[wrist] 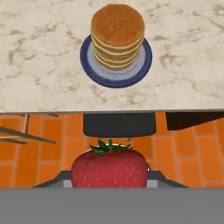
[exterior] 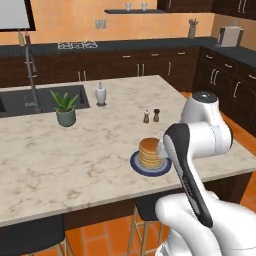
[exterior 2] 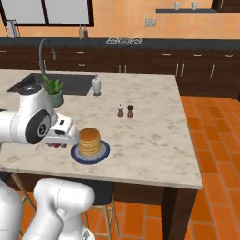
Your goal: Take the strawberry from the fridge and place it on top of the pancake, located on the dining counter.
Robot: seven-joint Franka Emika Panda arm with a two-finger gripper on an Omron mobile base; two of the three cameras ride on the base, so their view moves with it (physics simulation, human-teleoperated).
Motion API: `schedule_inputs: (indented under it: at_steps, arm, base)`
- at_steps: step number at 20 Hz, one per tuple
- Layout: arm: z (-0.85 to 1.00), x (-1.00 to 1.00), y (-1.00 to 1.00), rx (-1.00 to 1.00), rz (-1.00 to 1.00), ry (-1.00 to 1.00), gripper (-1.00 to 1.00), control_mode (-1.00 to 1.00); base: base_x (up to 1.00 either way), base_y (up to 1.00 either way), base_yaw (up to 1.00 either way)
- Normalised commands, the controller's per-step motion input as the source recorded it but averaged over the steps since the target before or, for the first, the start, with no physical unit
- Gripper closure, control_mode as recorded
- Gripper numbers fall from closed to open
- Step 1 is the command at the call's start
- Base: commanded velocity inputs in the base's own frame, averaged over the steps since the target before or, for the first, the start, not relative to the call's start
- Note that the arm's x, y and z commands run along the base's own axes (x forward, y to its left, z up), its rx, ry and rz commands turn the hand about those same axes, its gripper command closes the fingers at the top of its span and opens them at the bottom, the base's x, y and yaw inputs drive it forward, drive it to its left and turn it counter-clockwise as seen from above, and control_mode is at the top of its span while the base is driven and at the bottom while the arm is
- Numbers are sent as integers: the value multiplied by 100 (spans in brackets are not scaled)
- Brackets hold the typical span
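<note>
My gripper (wrist: pixel 109 180) is shut on the strawberry (wrist: pixel 109 168), a bright red fruit with green leaves, low in the hand view. The pancake (wrist: pixel 117 35) is a golden stack on a dark blue plate (wrist: pixel 87 65), lying ahead on the beige marbled dining counter (wrist: pixel 39 65). My hand hangs just outside the counter's front edge, over the orange floor. From the right base view the gripper (exterior 2: pixel 58 144) sits just left of the pancake (exterior 2: pixel 89 140), with a bit of red strawberry (exterior 2: pixel 58 146) below it. The arm hides the hand beside the pancake (exterior: pixel 150 151). The fridge is out of view.
A dark stool seat (wrist: pixel 119 124) stands under the counter edge below the plate. Behind the pancake are two small shakers (exterior: pixel 151 115), a white dispenser bottle (exterior: pixel 101 93), a potted plant (exterior: pixel 65 107) and the sink (exterior: pixel 45 100) with its tap.
</note>
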Motion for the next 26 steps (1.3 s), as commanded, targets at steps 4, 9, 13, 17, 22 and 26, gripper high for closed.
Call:
schedule_inputs:
  at_steps: [4, 9, 13, 17, 22, 26]
  arm:
    - [6, 100, 0, 0, 3, 11, 100, -100]
    - [-30, 100, 0, -8, 0, 11, 100, -100]
    - [-64, 100, -3, -6, 0, 18, 100, -100]
    - [-3, 100, -15, 18, 0, 8, 100, -100]
    - [-36, 86, -5, 2, 0, 1, 100, -100]
    - [-64, 75, 11, -15, 0, 4, 100, -100]
  base:
    - [0, 0, 0]
    - [0, 0, 0]
    - [0, 0, 0]
    - [0, 0, 0]
    - [0, 0, 0]
    - [0, 0, 0]
